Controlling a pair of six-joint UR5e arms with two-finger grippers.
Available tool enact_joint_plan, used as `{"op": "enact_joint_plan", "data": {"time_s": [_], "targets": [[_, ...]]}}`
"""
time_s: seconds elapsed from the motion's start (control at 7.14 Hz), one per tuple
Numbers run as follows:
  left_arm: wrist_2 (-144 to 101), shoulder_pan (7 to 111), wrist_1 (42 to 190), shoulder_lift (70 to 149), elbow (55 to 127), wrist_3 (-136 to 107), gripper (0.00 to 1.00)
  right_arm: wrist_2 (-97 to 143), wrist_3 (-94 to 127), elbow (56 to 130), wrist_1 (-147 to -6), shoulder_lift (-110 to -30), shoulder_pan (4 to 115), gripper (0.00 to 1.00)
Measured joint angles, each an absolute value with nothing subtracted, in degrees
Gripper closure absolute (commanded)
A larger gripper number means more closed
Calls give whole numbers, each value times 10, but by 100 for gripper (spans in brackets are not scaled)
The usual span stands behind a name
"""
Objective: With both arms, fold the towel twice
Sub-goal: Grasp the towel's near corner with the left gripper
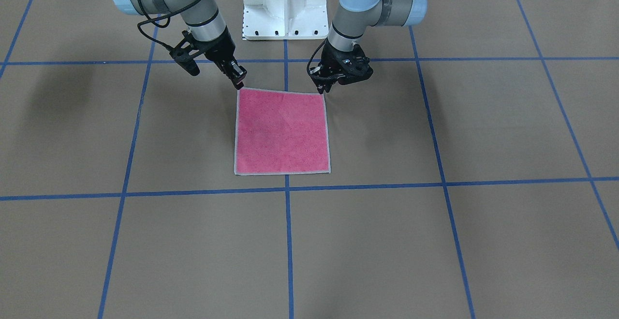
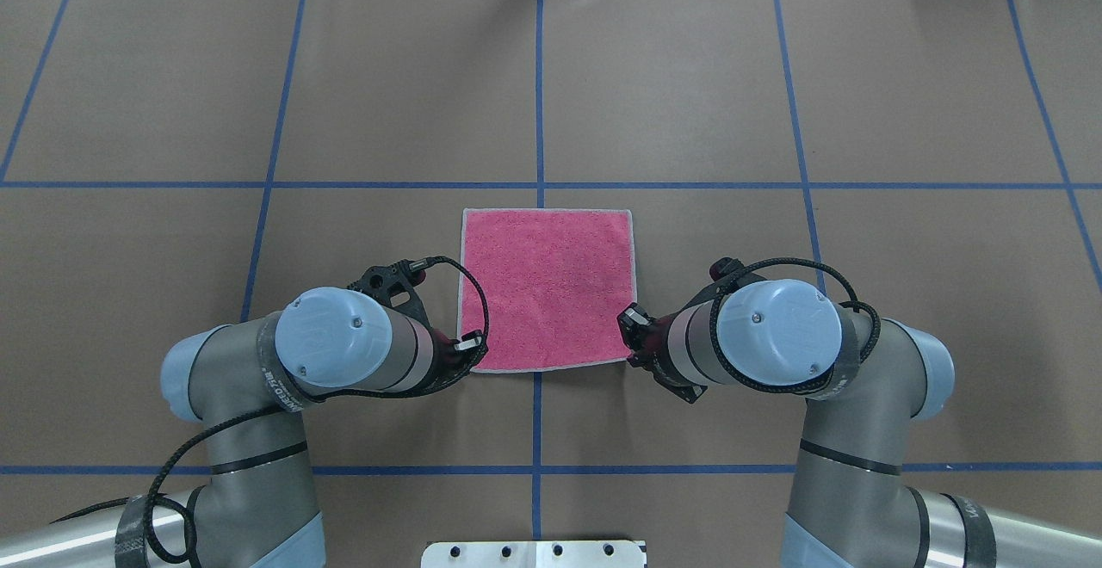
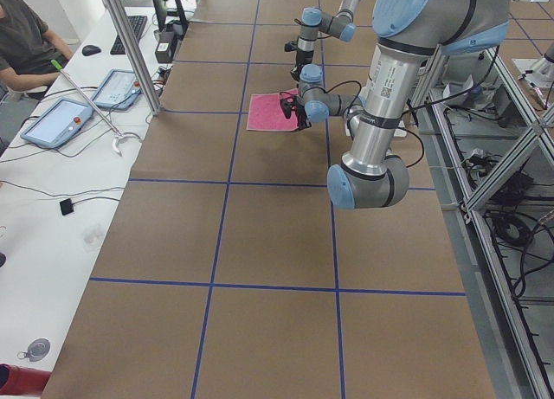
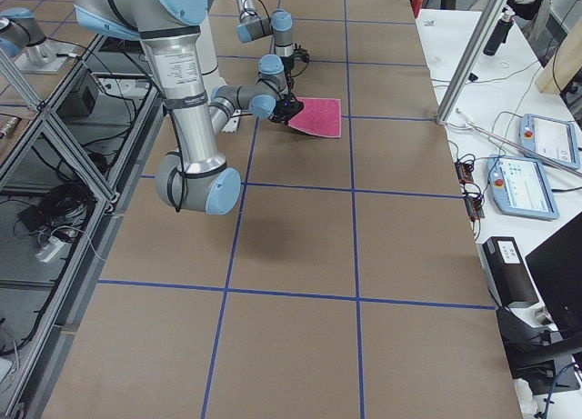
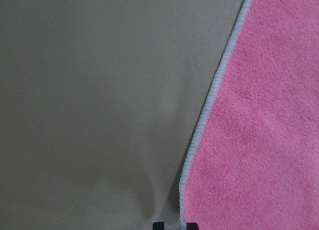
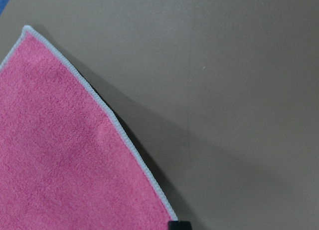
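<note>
The left gripper [image 1: 323, 87] has its jaws narrow, not yet closed on the hem of the towel [image 1: 283, 133], which lies flat beyond both sets of jaws. The right gripper [image 1: 238, 81] is shut. A thin bite on either corner could slip during the lift and skew the fold.

You are seeing bright, even overhead light. Soft, blurred shadows are lying on the brown paper-covered table [image 1: 483, 130]. In the 2 wrist views the pink terry towel [image 6: 60, 165] is casting a darker shadow beside its border.
</note>
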State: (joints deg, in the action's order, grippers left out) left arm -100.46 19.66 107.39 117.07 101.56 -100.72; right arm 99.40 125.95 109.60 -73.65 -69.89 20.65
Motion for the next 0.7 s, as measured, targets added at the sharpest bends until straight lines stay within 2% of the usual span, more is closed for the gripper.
{"op": "enact_joint_plan", "data": {"time_s": [0.56,0.7], "targets": [[-1005,196,1074,1172,1013,-1007,75,994,1259,1096,-737,-699,207,100],[-1005,196,1074,1172,1012,-1007,92,994,1259,1096,-737,-698,207,100]]}}
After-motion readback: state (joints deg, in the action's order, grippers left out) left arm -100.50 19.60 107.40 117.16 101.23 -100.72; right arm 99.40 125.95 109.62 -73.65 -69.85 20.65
